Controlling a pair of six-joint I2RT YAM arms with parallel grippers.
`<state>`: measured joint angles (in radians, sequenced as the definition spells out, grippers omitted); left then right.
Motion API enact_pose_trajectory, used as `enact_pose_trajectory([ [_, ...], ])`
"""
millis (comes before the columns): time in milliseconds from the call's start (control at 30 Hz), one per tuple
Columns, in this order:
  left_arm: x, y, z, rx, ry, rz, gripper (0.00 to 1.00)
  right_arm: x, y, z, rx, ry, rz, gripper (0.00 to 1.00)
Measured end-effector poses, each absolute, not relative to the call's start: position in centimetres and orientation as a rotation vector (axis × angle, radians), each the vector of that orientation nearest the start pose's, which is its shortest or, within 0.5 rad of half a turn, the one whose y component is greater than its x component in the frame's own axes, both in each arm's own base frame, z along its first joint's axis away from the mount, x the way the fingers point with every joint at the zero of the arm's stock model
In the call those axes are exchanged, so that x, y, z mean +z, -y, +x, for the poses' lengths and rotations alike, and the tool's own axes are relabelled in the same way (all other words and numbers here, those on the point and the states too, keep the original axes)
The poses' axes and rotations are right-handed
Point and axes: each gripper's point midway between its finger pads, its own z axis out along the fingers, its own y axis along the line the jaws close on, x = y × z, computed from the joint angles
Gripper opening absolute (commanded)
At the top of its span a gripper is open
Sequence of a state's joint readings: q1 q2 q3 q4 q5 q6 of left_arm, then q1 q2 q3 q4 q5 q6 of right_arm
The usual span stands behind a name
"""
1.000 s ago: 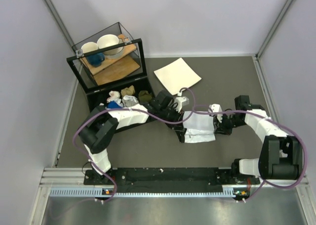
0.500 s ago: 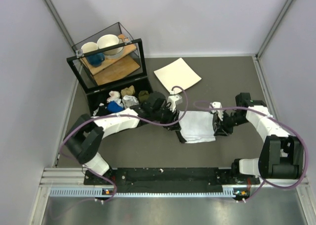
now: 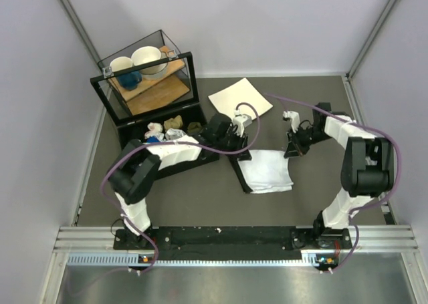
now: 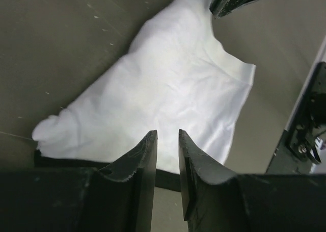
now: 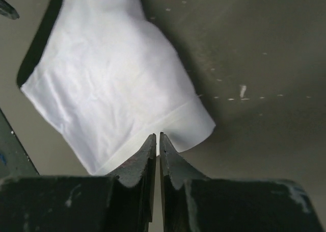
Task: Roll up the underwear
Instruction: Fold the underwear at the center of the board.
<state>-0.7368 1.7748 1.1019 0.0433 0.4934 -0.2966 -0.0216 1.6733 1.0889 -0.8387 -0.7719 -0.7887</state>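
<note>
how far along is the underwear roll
Done: the underwear lies flat as a rough rectangle. In hand: both claws hang at its far edge, left claw slightly open, right claw nearly shut, neither clearly pinching cloth. To do: no roll shows yet, so all the rolling.

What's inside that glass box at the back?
Inside the glass box you can see two white bowls and a blue cup sitting on a wooden shelf. Anything lying under the shelf or inside the bowls is hidden from here.
</note>
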Motion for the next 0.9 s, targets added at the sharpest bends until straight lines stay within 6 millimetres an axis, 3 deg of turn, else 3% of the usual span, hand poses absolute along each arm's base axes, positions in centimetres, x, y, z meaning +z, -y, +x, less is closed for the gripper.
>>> enact_pose_trajectory([
  [100,8.2,37.9,29.6,-1.045,-2.271,0.739,0.27,5.0,-9.1,30.6,0.859,-2.452,-0.958,0.06],
  [267,4.2,35.8,32.1,-0.945,-2.41,0.608,0.29,2.5,-8.6,32.4,0.748,-2.584,-0.897,0.09],
  [567,3.5,35.5,32.8,-0.932,-2.441,0.56,0.36,2.6,-8.3,33.0,0.691,-2.618,-0.861,0.16],
  [667,4.3,35.5,32.9,-0.932,-2.421,0.565,0.38,4.1,-8.4,33.0,0.676,-2.577,-0.882,0.19],
  [767,6.2,35.1,32.7,-0.93,-2.374,0.578,0.39,7.4,-8.9,32.7,0.675,-2.459,-0.951,0.22],
  [900,12.8,33.8,32.9,-0.926,-2.207,0.58,0.43,11.9,-10.0,30.5,0.671,-2.229,-1.133,0.35],
])
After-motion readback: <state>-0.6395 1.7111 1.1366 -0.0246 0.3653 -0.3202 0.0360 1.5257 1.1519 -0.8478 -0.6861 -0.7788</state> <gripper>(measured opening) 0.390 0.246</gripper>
